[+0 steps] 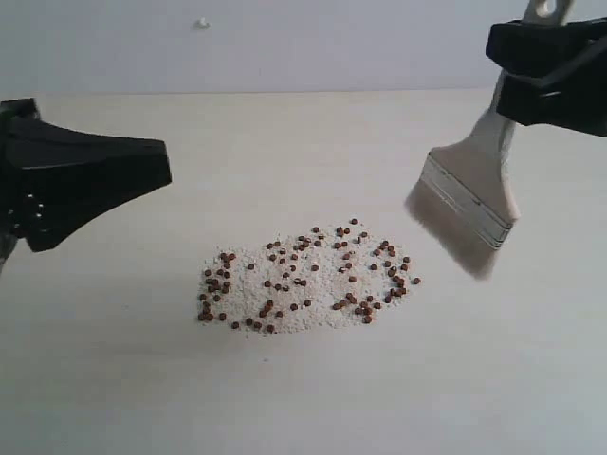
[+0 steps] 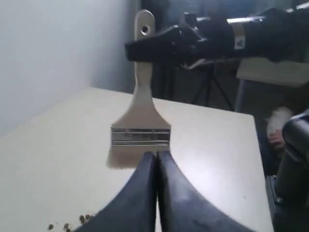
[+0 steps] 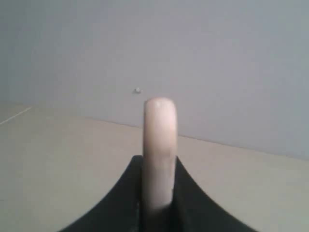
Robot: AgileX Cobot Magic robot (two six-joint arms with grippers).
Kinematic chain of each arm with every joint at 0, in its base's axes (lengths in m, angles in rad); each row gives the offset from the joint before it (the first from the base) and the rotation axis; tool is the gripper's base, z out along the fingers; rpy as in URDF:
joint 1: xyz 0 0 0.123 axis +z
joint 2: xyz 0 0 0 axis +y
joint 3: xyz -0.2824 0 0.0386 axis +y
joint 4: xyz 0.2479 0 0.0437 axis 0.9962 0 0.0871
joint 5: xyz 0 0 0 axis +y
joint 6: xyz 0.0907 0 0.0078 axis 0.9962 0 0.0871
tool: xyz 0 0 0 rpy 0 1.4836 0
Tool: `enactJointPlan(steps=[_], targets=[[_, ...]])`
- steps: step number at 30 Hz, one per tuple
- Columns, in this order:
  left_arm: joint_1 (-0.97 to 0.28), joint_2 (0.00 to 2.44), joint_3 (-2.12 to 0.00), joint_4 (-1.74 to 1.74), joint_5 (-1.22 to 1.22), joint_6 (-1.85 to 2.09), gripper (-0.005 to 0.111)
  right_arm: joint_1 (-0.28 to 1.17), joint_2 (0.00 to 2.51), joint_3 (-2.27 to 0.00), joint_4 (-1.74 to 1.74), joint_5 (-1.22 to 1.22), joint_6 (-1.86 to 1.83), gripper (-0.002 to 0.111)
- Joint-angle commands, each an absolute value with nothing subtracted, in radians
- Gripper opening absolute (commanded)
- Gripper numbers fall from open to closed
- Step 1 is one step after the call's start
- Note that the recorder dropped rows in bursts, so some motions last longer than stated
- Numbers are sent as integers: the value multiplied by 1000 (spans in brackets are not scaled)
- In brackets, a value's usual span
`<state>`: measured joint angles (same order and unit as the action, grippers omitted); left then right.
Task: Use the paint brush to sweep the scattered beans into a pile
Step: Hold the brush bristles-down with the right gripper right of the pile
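Observation:
Reddish-brown beans [image 1: 305,277] lie mixed with pale grains in a loose patch on the table's middle. The paint brush [image 1: 471,201] hangs tilted in the air to the right of that patch, with its cream bristles well above the table. My right gripper [image 1: 541,71] is shut on its wooden handle [image 3: 159,150], whose end sticks out past the fingers. My left gripper [image 1: 163,163] hovers at the left of the table, shut and empty, its fingers [image 2: 145,180] pressed together and pointing toward the brush [image 2: 140,123]. A few beans [image 2: 84,218] show by it.
The pale table [image 1: 114,379] ends at a plain wall at the back. In the left wrist view the table's far edge [image 2: 258,159] drops off toward dark stands and another tabletop beyond.

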<state>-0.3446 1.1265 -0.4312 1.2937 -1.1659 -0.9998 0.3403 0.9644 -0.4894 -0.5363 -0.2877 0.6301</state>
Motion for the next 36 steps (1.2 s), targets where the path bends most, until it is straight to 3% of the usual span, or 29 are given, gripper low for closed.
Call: enactJointPlan(steps=[1, 14, 19, 36], targets=[[-348, 930, -308, 1155, -1052, -975, 0, 337, 919, -432, -227, -272, 359, 0], [-348, 461, -114, 1114, -881, -1109, 0, 337, 1042, -419, 176, -289, -84, 0], [-348, 338, -103, 1141, -847, -1162, 0, 337, 1125, -415, 297, -407, -222, 0], [-348, 275, -102, 1226, -847, -1158, 0, 337, 1413, -417, 221, -758, -132, 0]])
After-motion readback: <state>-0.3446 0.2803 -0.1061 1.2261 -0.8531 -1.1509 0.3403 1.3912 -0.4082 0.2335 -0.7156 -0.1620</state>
